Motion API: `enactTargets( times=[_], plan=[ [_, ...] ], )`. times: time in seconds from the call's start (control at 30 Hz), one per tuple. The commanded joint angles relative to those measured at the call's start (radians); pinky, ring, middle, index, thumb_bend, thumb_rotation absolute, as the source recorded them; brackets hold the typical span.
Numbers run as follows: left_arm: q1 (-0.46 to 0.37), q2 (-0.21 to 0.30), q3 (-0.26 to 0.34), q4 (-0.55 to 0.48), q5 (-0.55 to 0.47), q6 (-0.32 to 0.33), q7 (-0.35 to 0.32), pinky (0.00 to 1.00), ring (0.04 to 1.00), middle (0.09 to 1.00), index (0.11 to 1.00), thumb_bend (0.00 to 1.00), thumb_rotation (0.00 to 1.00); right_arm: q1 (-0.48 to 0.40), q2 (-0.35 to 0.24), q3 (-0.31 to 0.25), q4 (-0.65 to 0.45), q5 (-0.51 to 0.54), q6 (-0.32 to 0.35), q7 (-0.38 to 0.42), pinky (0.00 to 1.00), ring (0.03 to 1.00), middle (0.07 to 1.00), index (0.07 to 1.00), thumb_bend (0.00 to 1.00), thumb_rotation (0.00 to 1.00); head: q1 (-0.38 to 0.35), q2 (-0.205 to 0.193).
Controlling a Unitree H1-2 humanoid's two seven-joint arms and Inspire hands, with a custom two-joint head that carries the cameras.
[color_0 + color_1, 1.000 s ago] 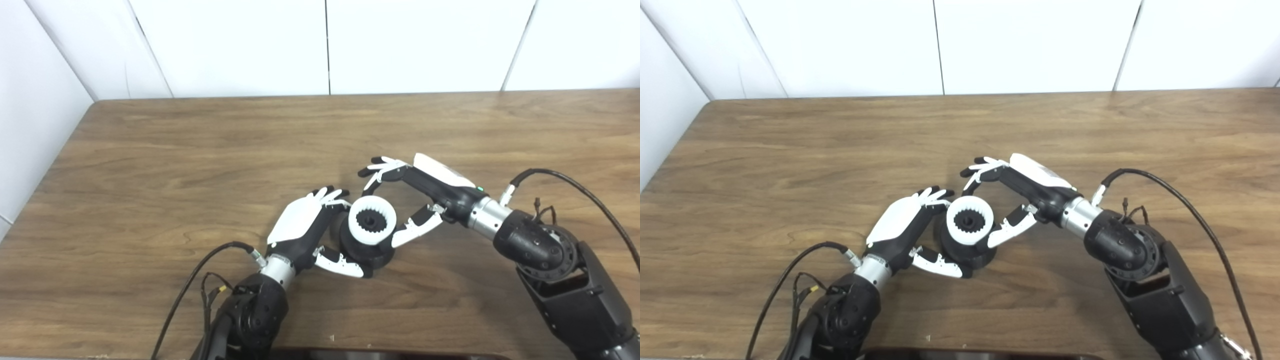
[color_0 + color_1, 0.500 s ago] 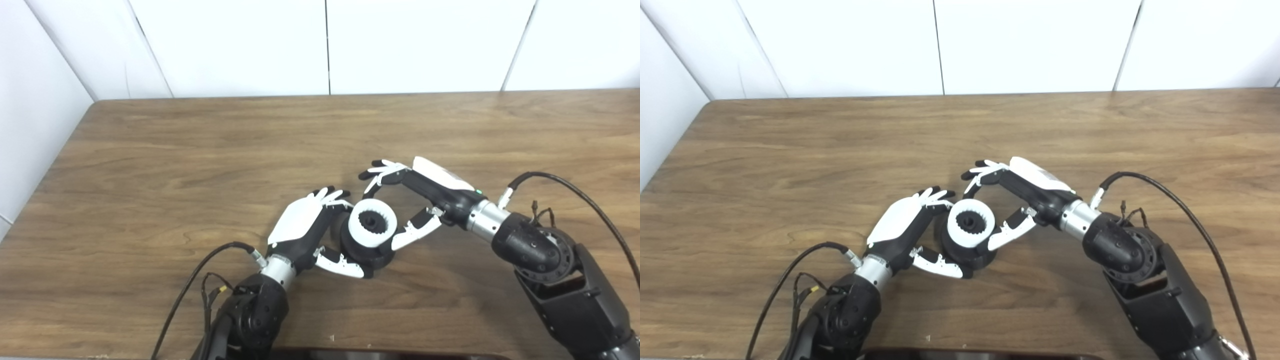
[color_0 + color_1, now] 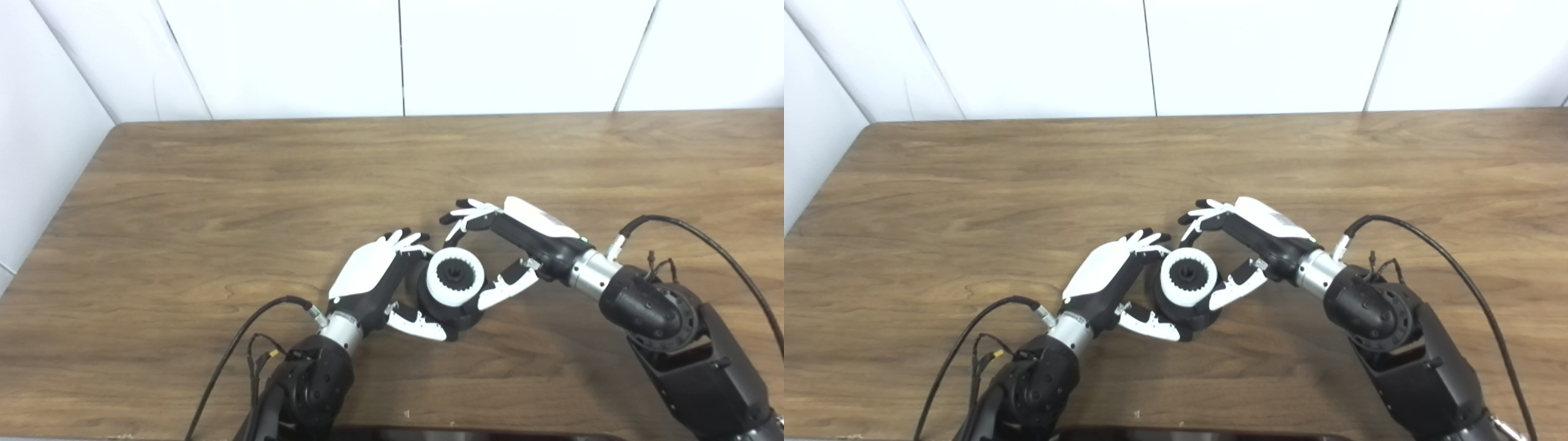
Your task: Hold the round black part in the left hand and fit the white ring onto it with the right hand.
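Nearest us, the left hand (image 3: 373, 278) wraps the round black part (image 3: 450, 309), thumb under its near side, fingers curled behind, gripping it on the wooden table (image 3: 184, 202). Seated on top of the black part sits the white ring (image 3: 454, 277), toothed inside, a dark hub showing through its centre. Just right of the black part is the right hand (image 3: 520, 245), holding the ring between thumb and forefinger; its thumb touches the ring's right edge, its fingers arch beyond the ring's far side.
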Motion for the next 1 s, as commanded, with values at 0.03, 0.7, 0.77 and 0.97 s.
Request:
enactTargets(
  times=[0.03,0.7,0.77,0.97],
  plan=[
    [-0.007,0.008,-0.007,-0.005,0.022,0.017,-0.017,1.00,1.000,0.937,0.637,0.86,0.27,-0.018,-0.004,0.001,-0.025,-0.004,-0.034,-0.005,1.00,0.981,0.870,0.492,0.52,0.16,0.001,0.001],
    [-0.001,0.004,-0.002,-0.003,0.023,0.017,-0.007,1.00,1.000,0.935,0.633,0.87,0.25,-0.038,-0.034,0.037,-0.005,-0.023,0.002,0.070,1.00,1.000,0.922,0.802,1.00,0.43,0.004,-0.004],
    [-0.001,0.005,-0.002,-0.003,0.024,0.017,-0.006,1.00,1.000,0.934,0.634,0.87,0.25,-0.040,-0.033,0.032,-0.003,-0.016,0.007,0.072,1.00,1.000,0.929,0.819,1.00,0.44,0.004,-0.004],
    [-0.001,0.005,-0.001,-0.002,0.021,0.016,-0.007,1.00,1.000,0.936,0.635,0.87,0.26,-0.036,-0.035,0.017,-0.004,-0.004,0.002,0.063,1.00,1.000,0.936,0.837,1.00,0.47,0.004,-0.004]
  ],
)
